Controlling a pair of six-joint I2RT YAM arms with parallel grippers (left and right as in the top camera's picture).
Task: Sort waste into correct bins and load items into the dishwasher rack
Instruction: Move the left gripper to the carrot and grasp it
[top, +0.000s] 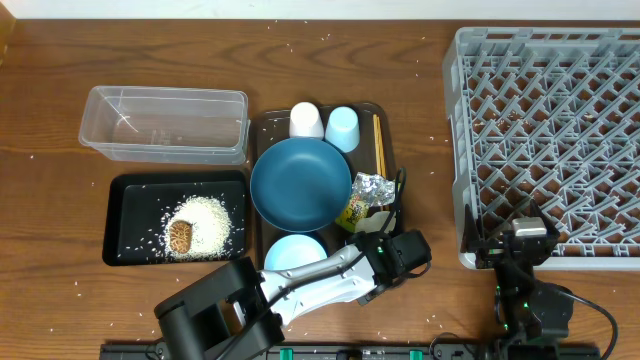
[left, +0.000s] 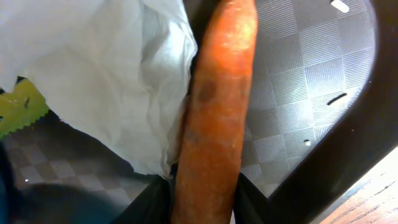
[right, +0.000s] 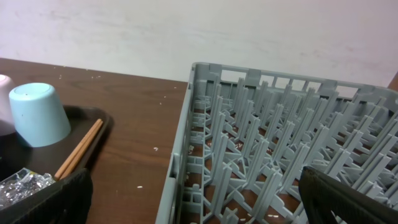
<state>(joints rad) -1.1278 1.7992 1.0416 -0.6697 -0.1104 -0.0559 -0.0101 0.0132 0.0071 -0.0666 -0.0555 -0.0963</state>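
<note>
My left gripper is at the front right corner of the brown serving tray. In the left wrist view its fingers are closing on both sides of the orange carrot, which lies beside the white crumpled napkin and the green-yellow wrapper. The dark blue plate, white cup, light blue cup, chopsticks, foil and pale bowl are on that tray. My right gripper is open and empty at the front left corner of the grey rack.
The clear container stands empty at the back left. The black tray in front of it holds rice and a brown lump. Loose rice grains are scattered on the table. The right wrist view shows the rack, cup and chopsticks.
</note>
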